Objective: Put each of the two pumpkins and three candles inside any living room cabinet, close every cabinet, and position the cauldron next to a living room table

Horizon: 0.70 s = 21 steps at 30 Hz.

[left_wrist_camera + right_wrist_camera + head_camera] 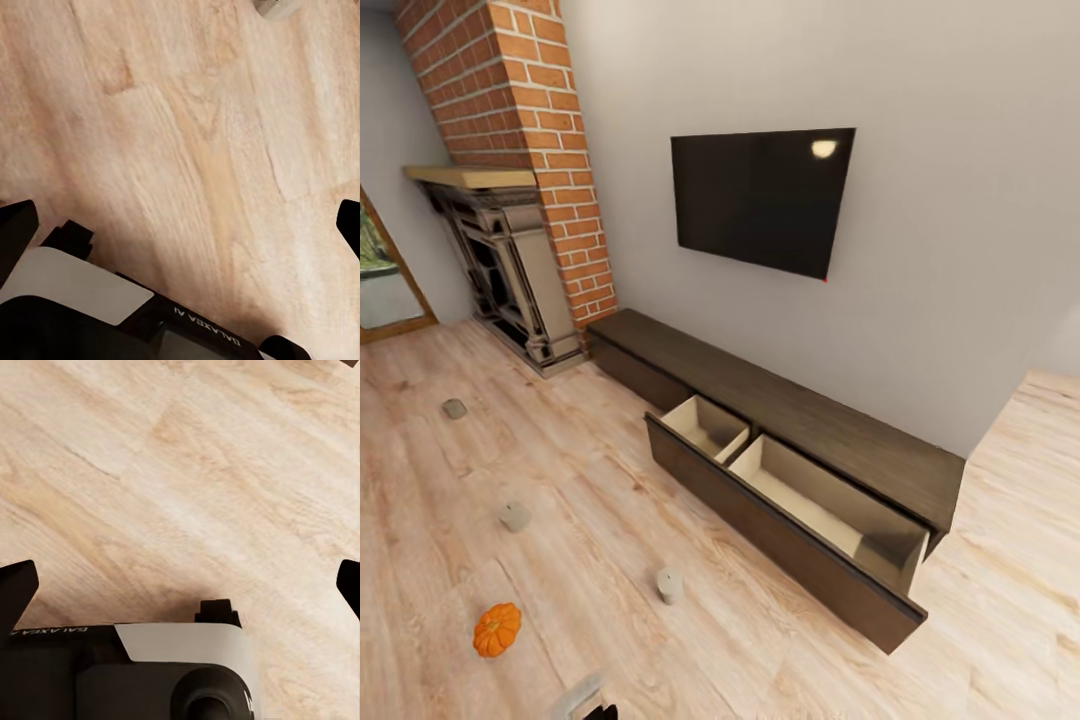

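Note:
One orange pumpkin [497, 628] lies on the wooden floor at the near left. Three small pale candles stand apart on the floor: one far left [454, 408], one in the middle [514, 516], one nearest the cabinet [670, 584]. The long dark-brown cabinet [830, 425] runs along the wall under the TV. Its right drawer [790, 520] is pulled out, showing two empty beige compartments; the left drawer [635, 372] is shut. My left gripper [180, 225] hangs open over bare floor, a candle [274, 6] just ahead of it. My right gripper [180, 585] is open over bare floor too. The cauldron is out of view.
A brick chimney with a dark fireplace [510, 270] stands at the far left by a glass door [385, 280]. A black TV [760, 195] hangs on the grey wall. The wall ends in a corner [975, 430] beyond the cabinet's right end. Wooden floor [610, 470] spreads before the drawer.

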### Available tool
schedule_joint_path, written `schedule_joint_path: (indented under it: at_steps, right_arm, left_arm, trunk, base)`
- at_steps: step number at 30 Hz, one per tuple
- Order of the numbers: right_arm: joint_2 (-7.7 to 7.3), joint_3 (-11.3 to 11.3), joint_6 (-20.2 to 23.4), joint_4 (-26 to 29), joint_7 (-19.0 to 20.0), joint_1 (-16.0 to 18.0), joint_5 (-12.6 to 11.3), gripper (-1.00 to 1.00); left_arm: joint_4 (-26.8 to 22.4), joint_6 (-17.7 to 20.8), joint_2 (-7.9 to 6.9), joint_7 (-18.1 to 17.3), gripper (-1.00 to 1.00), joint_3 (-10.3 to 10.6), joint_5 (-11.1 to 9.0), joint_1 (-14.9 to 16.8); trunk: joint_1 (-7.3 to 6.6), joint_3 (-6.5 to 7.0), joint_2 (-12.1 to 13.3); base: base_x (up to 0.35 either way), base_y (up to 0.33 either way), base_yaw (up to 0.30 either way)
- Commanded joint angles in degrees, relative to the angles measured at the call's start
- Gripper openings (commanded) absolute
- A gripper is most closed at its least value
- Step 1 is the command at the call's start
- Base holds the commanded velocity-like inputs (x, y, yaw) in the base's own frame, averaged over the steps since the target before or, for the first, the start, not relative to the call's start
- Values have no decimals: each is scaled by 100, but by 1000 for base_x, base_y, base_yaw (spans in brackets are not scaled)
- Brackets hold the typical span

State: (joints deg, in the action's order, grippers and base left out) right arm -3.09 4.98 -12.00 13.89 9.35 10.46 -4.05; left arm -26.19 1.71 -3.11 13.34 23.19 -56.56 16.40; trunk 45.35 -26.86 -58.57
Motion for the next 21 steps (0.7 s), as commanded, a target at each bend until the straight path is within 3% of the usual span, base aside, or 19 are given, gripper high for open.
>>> schedule_joint_path:
  at_steps: [1, 9, 21]
  right_arm:
    - [1, 44, -13, 1, 59, 3, -41, 100]
    - [1, 44, -10, 8, 58, 1, -41, 100]
    - [1, 41, -4, 20, 58, 1, -41, 100]
  left_arm:
    - [-12, 14, -6, 46, 100, 44, -30, 4]
    - [-17, 14, -3, 46, 100, 45, -30, 4]
    - [-14, 14, 12, 46, 100, 54, -13, 4]
  trunk:
    - [-2, -6, -4]
    - [-2, -6, -4]
    - [-2, -6, -4]
  base:
    - [-236, 209, 276]
    - [-172, 243, 276]
    - [-16, 286, 276]
